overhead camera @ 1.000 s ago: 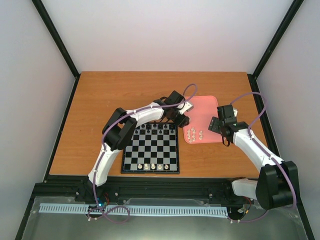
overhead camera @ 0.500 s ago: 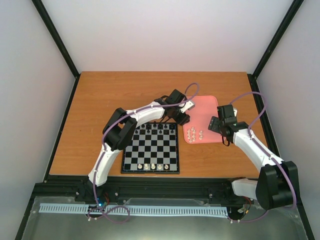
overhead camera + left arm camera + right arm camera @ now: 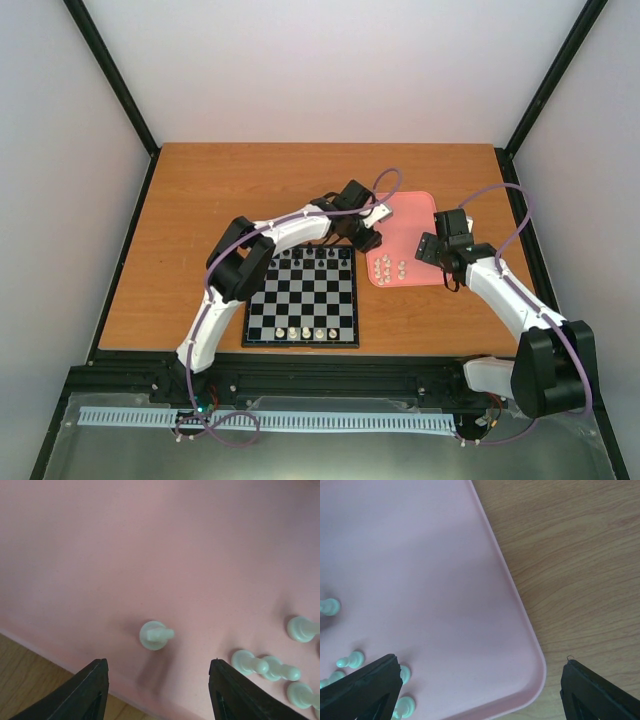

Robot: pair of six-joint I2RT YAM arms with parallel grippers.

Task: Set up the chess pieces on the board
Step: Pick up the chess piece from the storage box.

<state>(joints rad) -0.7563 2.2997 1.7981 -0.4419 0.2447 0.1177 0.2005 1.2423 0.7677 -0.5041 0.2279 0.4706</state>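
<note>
Left gripper (image 3: 157, 677): fingers apart, nothing clamped; hovering over the pink tray (image 3: 150, 540) close to its edge
Lone cream piece (image 3: 156, 635): upright on the tray, just ahead of the fingertips and roughly centred on the gap; touching neither finger
Other cream pieces (image 3: 265, 664): clustered out beyond the right-hand finger; apart from the lone one
Table (image 3: 25, 680): bare wood shows beside the left-hand finger; the tray's edge runs just under the tips
Right gripper (image 3: 480, 672): fingers spread wide and empty; over the tray's corner, with a few pieces beside its left-hand finger
Board (image 3: 302, 300): on the table beside the tray; placed pieces (image 3: 305, 332) stand in its near row, with squares there unfilled
Step in hand: probably picking up the lone piece to carry it to the board
How to do it well: bring the tips forward until the piece sits squarely between the pads; come down low enough to take the stem rather than the head; close gently, since so small a piece could tip or squirt out; lift straight up, clear of the tray's rim
</note>
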